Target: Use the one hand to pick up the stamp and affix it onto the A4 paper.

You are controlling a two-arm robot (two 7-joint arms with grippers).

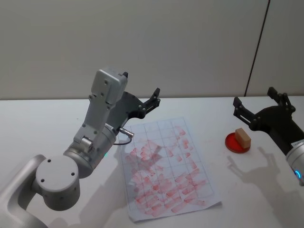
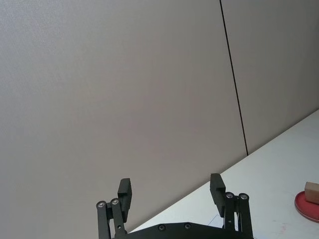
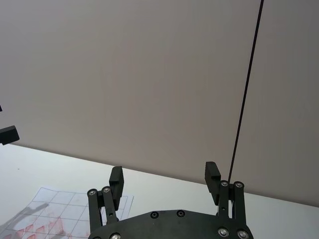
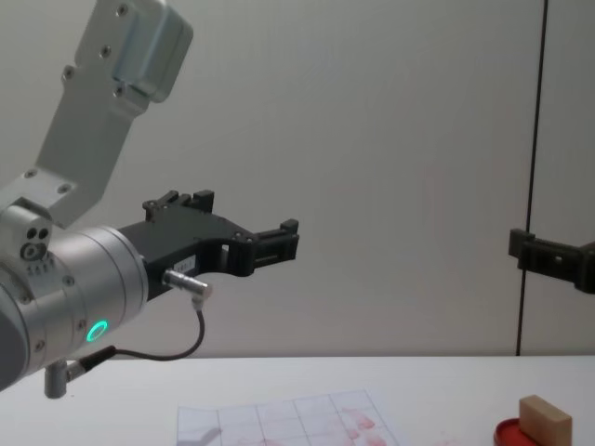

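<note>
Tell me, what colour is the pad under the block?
Red; the pad shows best in head view.

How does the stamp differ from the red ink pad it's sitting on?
The stamp is a light-tan rectangular block; the ink pad is a red round disc. The stamp stands up, while the ink pad lies flat and low on the table. The stamp covers just part of the wider ink pad. Both sit to the right of the A4 paper, near the open right hand, untouched by it.
</note>
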